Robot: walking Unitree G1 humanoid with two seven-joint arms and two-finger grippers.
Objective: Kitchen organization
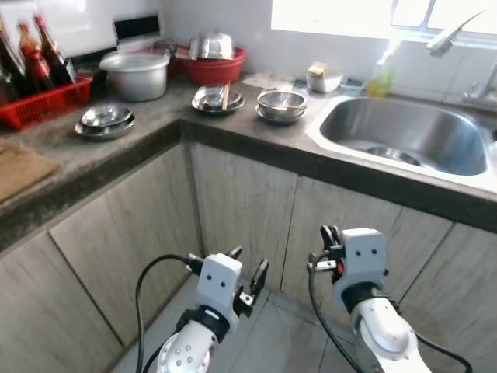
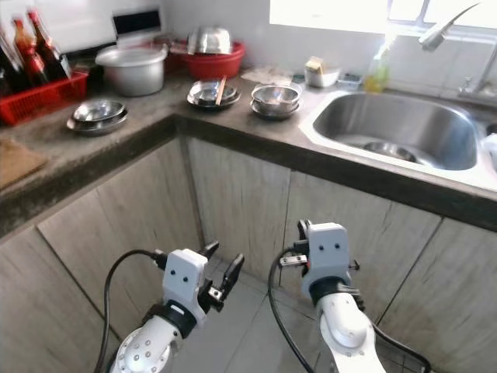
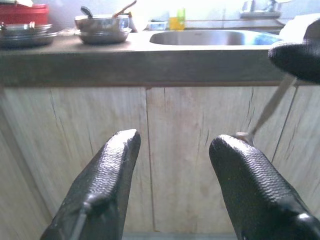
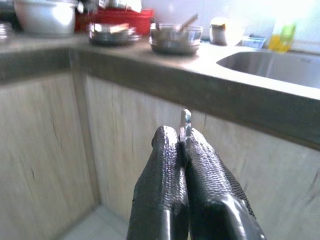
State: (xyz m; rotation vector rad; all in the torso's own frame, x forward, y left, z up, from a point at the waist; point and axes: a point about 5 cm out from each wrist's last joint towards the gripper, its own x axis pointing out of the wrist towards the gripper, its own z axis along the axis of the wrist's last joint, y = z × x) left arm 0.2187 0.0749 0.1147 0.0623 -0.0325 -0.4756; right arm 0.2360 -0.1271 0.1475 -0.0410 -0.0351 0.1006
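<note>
My right gripper (image 4: 182, 137) is shut on a thin metal utensil (image 4: 186, 118), whose tip sticks up between the fingers. It hangs low in front of the cabinet doors (image 1: 248, 202), below the counter. The same utensil (image 3: 265, 112) appears as a slim silver strip in the left wrist view. My left gripper (image 1: 248, 266) is open and holds nothing, also low before the cabinets, left of the right gripper (image 1: 328, 235). On the counter above stand stacked steel bowls (image 1: 281, 105) and a steel dish (image 1: 217, 99) holding a wooden utensil.
A steel sink (image 1: 404, 136) sits at the right with a faucet (image 1: 450, 35) and a soap bottle (image 1: 380, 76). Along the counter's left part are more steel bowls (image 1: 105, 120), a large pot (image 1: 137, 74), a red basin (image 1: 211, 64) and a red rack of bottles (image 1: 39, 97).
</note>
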